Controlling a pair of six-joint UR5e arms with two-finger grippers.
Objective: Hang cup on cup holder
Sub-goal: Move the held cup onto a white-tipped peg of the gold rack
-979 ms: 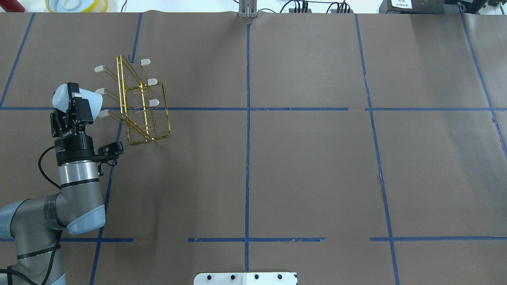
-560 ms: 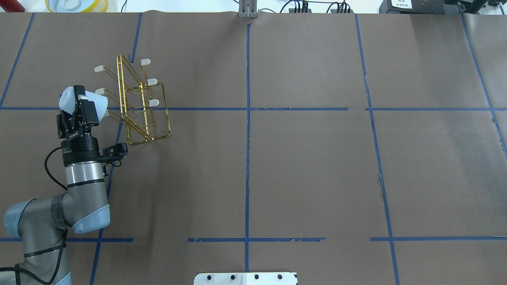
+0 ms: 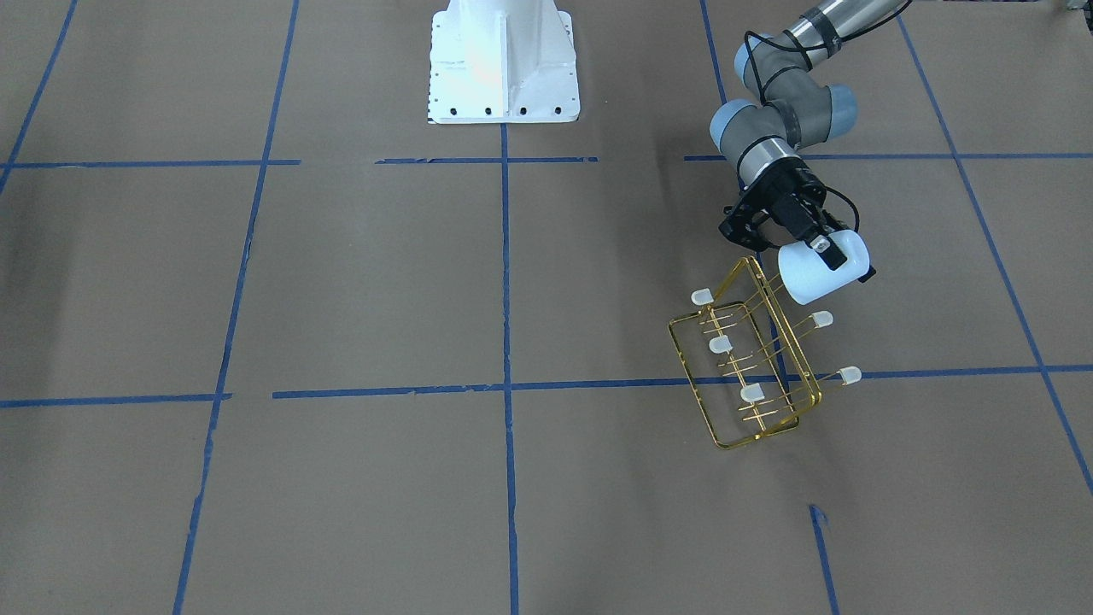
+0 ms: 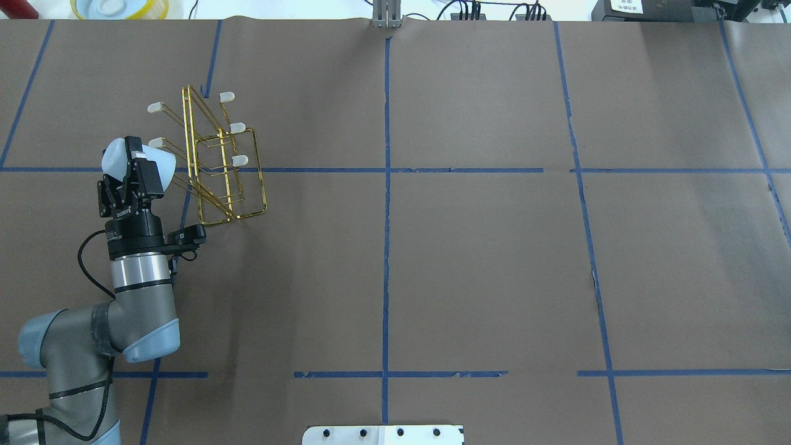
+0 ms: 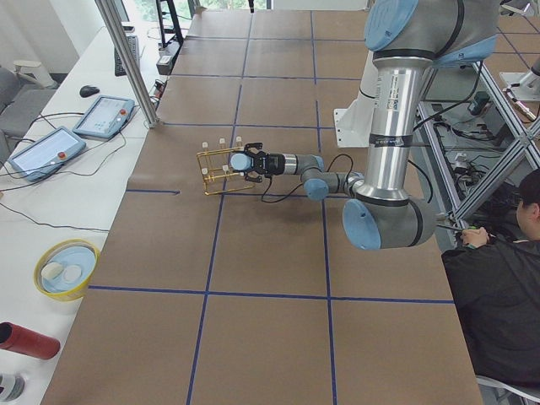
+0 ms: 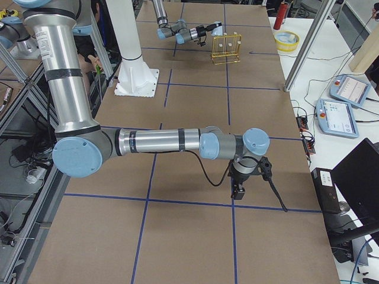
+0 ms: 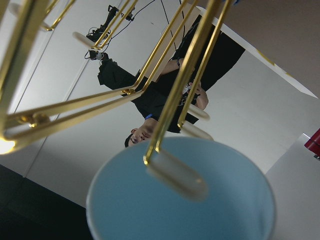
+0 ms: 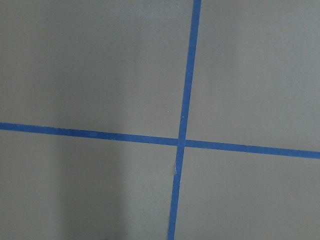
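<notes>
Front-facing camera: left gripper stretched low from a folded elbow, jaws clamped across small pale blue-white plastic tumbler, tipped sideways just beside gold wire rack with white-capped prongs on brown paper table. Overhead: tumbler mouth turned right, toward rack's left prongs, in table's left part. Left wrist: one capped prong tip framed against tumbler's blue inside. Right-end camera: right gripper pointing down, well above paper; jaw state impossible to tell. Left-end camera: yellow-rimmed bowl holding pale pieces.
</notes>
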